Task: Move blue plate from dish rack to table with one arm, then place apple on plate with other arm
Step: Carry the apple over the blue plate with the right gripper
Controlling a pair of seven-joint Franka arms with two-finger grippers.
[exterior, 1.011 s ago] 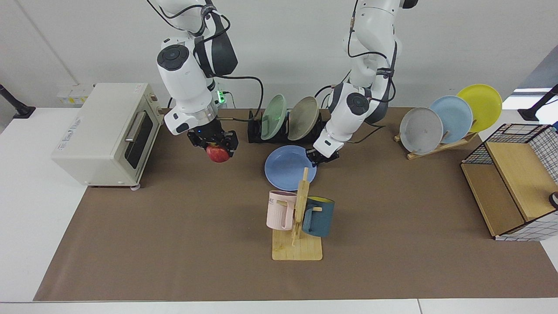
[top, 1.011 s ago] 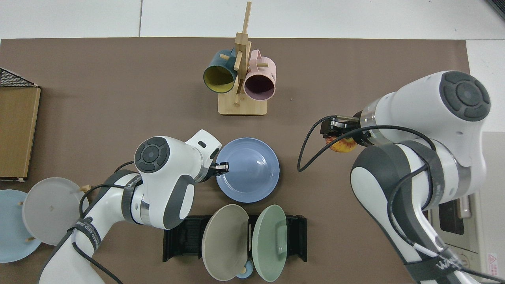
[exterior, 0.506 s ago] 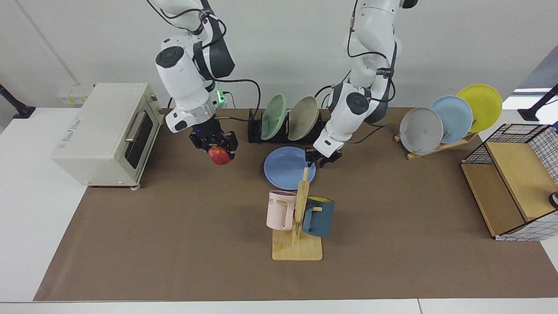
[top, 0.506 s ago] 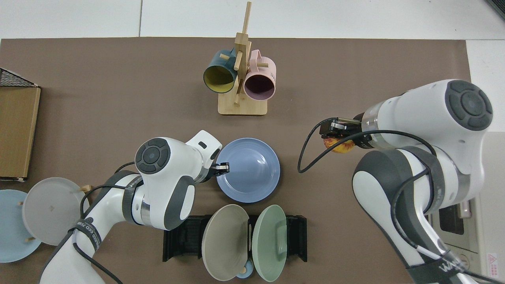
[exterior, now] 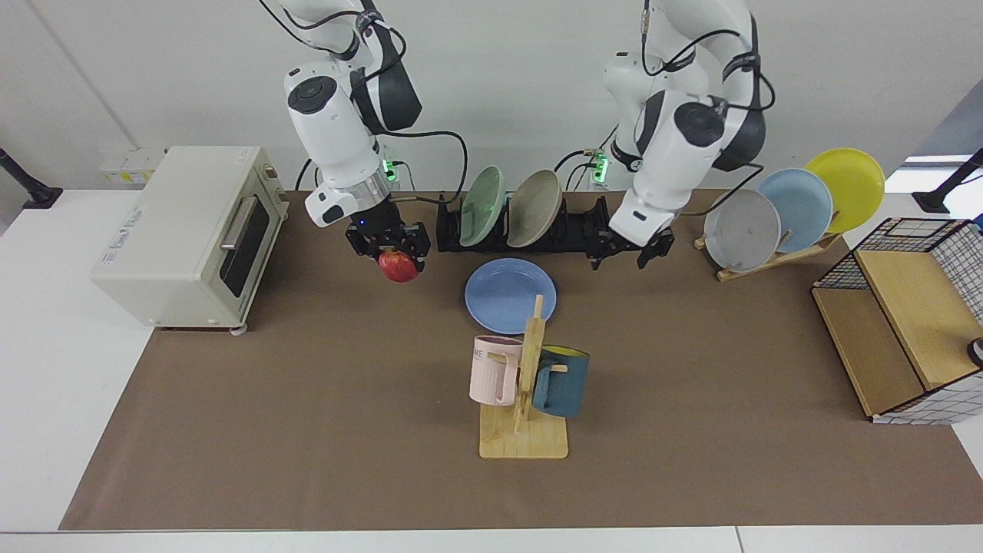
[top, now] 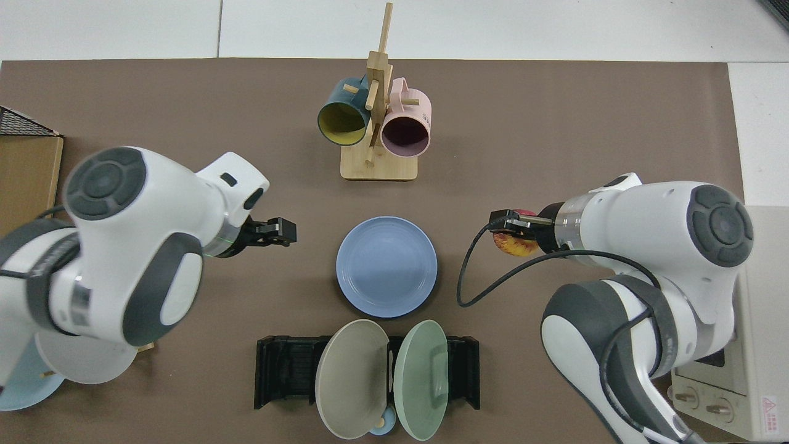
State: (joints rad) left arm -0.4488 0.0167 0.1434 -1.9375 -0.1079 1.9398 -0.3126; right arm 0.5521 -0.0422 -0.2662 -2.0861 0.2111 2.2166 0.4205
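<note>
Facing view: your right gripper grips apple above table; left gripper spread, empty; blue plate flat on table.

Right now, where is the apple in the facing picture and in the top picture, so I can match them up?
Facing view: the apple hangs in the right gripper, beside the blue plate, toward the toaster oven.
Top view: the apple sits at the end of the arm at the picture's right side, level with the blue plate.
Shared landmark: the mug stand, just past the plate in both.
</note>
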